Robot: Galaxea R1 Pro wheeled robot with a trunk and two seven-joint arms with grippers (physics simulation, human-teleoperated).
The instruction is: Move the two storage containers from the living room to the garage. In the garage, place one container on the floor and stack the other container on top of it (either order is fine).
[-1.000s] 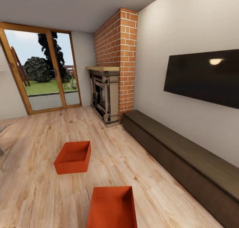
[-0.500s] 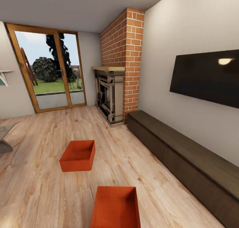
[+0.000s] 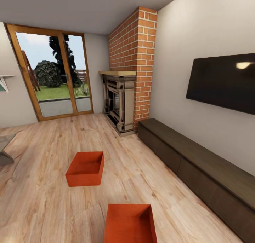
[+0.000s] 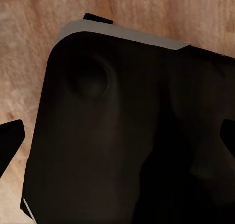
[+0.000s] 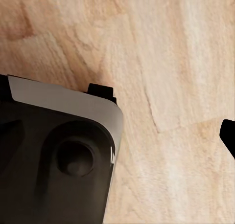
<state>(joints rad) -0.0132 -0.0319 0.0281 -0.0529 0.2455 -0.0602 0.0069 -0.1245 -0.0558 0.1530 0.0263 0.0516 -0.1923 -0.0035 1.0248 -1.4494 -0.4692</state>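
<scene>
Two lidless red-orange storage containers lie on the living room's light wood plank floor in the head view. One container (image 3: 85, 168) sits mid-floor. The other container (image 3: 130, 223) is close below me, cut by the picture's lower edge. In the left wrist view my left gripper (image 4: 117, 141) is open, its dark fingertips (image 4: 10, 145) at the picture's two sides, over the robot's dark base (image 4: 122, 126). My right gripper (image 5: 117, 136) hangs over bare planks, with one fingertip (image 5: 228, 136) far to the side and nothing held.
A brick fireplace (image 3: 122, 105) stands in the far corner beside glazed wooden doors (image 3: 53, 76). A long low dark cabinet (image 3: 198, 165) runs along the right wall under a wall screen (image 3: 223, 82). A glass table's edge (image 3: 5, 149) shows at the left.
The whole head picture has slid rightward, so the camera has turned a little to the left. Both containers keep their places on the planks.
</scene>
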